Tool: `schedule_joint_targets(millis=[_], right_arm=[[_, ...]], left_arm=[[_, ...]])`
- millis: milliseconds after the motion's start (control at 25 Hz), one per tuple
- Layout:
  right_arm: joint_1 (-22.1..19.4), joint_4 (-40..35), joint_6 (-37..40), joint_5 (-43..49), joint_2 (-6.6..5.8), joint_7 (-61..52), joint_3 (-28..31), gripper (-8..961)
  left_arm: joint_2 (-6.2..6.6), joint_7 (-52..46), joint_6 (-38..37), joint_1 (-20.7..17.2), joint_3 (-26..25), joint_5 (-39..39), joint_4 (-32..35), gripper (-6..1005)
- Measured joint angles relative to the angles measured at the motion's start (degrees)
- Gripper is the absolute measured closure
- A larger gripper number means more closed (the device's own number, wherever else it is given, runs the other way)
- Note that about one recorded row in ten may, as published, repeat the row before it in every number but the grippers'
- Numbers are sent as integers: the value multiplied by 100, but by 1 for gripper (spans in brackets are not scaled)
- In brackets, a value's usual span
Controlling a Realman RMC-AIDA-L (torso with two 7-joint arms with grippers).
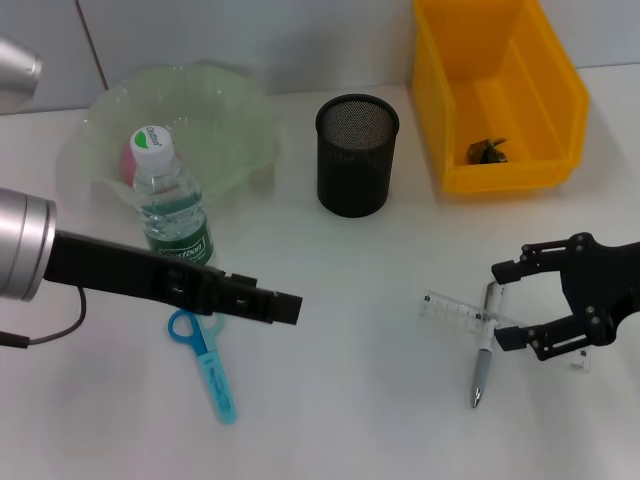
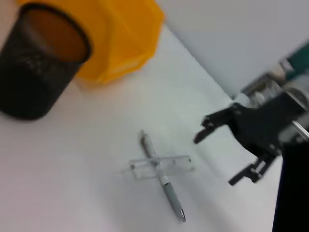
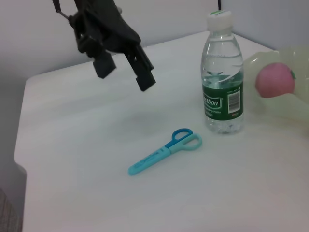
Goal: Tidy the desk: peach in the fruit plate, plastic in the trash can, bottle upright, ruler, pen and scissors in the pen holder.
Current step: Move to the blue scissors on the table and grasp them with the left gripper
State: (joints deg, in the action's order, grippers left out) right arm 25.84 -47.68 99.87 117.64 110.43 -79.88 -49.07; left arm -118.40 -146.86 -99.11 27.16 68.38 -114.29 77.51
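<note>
- The right gripper [image 1: 507, 306] is held wide open and empty, just beside the pen [image 1: 484, 352] and the clear ruler [image 1: 462, 314], which lies across the pen.
- The step in hand is judged to be the pick-up of the pen or the ruler. The fingers should be set on both sides of one item only, away from the crossing point, so that the other is not dragged along.
- The item is then to be lifted steeply and dropped into the black mesh pen holder [image 1: 356, 154].
- The left gripper [image 1: 270, 304] hovers over the blue scissors [image 1: 205, 363]; it appears open and empty.
- The water bottle [image 1: 172, 209] stands upright before the fruit plate [image 1: 240, 120], where the peach [image 3: 274, 79] lies.
- The yellow bin [image 1: 497, 95] holds a dark scrap.
- The bottle label cannot be read with certainty.
</note>
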Motion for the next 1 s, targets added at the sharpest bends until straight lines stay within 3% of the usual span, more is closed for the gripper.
schedule_joint_targets(millis=[240,480,720,1000], right_arm=[[29,-6,22,218,47,-606,4,178],[117,30,-22,364,91,-1388,16,179],[202,0,9,366,110,-2266,2,181],[292,33,-79,366,160,-2757,41,182]], left_arm=[[32,2017,-375,361,-74,-168,47,167],[0,3949,-463,919,-9,-1470,22,168],[-26,4469,-717,1395,825,-2499,104,169],[-32,5450,-792,1328,1347,-2801,573,170]])
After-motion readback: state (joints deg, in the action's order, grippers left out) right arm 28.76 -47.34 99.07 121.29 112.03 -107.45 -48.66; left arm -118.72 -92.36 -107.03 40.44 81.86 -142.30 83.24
